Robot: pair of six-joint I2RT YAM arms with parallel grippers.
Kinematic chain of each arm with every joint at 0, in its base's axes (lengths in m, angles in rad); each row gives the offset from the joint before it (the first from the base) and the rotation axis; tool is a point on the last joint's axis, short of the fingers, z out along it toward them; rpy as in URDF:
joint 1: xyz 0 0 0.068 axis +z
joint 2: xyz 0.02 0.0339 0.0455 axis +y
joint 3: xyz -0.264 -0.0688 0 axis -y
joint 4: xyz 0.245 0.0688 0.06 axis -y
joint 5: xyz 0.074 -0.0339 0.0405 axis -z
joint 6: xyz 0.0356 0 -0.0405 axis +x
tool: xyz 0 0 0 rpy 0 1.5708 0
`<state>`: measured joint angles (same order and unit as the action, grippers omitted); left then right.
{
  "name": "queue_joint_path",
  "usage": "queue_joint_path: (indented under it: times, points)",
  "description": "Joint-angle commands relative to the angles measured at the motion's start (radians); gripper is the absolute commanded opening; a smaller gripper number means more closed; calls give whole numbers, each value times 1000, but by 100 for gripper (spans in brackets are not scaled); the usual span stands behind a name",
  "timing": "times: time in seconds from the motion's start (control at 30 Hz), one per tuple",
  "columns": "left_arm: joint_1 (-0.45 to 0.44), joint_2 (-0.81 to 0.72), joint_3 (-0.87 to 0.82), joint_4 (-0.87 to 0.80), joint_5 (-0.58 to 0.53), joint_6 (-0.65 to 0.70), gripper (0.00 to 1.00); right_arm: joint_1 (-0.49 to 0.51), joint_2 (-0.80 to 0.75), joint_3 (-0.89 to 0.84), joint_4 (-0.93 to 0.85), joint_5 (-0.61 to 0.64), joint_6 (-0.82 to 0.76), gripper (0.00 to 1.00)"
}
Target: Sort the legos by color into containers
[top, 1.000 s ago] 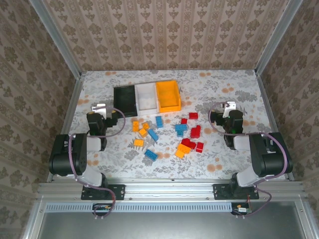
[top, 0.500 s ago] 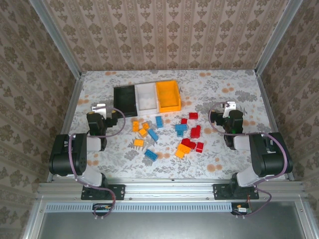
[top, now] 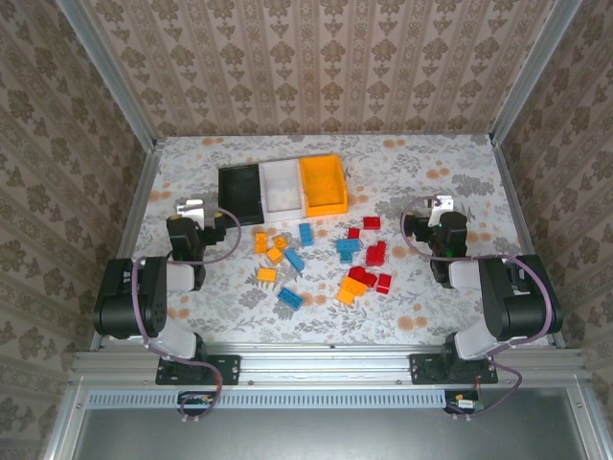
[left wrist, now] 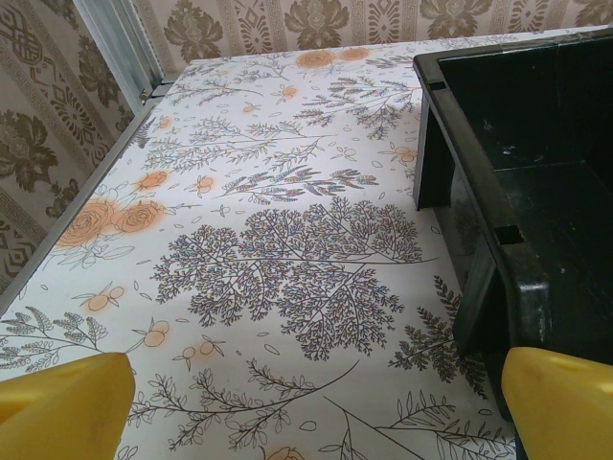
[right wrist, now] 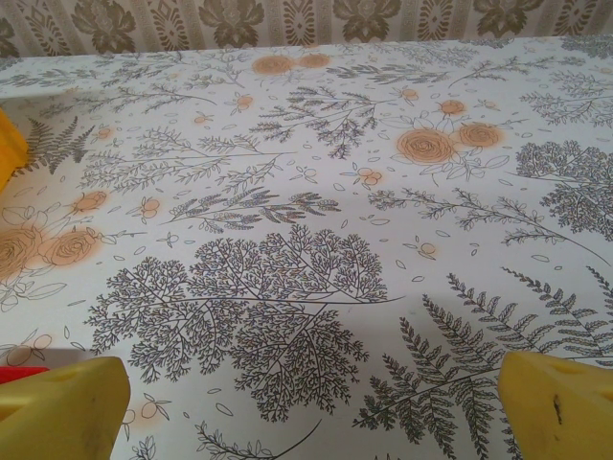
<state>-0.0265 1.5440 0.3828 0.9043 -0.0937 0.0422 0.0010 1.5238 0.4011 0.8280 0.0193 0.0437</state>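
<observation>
The legos lie scattered in the middle of the table: orange-yellow ones (top: 268, 247) to the left, blue ones (top: 294, 259) in the centre, red ones (top: 375, 254) to the right. Behind them the containers stand in a row: black (top: 241, 190), white (top: 283, 187), orange (top: 323, 184). My left gripper (top: 199, 213) hovers above the table at the left, open, with bare tablecloth between its yellow fingers (left wrist: 62, 407). The black bin (left wrist: 536, 182) stands just right of it. My right gripper (top: 433, 213) sits open at the right over bare cloth, and between its fingers (right wrist: 560, 402) there is nothing.
A flowered cloth (top: 402, 172) covers the table. Metal rails (top: 134, 211) and patterned walls close in the left, right and back sides. A sliver of a red lego (right wrist: 19, 374) and the orange bin's edge (right wrist: 8, 144) show at the left of the right wrist view.
</observation>
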Motion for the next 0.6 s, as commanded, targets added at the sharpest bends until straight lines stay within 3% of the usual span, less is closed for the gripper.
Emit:
queue_joint_path:
  times: [0.0,0.23,0.43,0.5,0.57]
  points:
    - [0,-2,8,-13,-7,-4,100,5,7,8,23,12,-8,100]
    - [-2,-12,21,-33,-7,5,100,7,-21,16,-5,13,-11,100]
    - [-25,-180,183,-442,-152,-39,100,10,-180,139,-347,68,15,100]
    - [-26,-241,220,-554,-191,-110,100,9,-224,212,-506,101,122,100]
    - [-24,-297,259,-686,-227,-207,100,8,-248,297,-666,54,196,100]
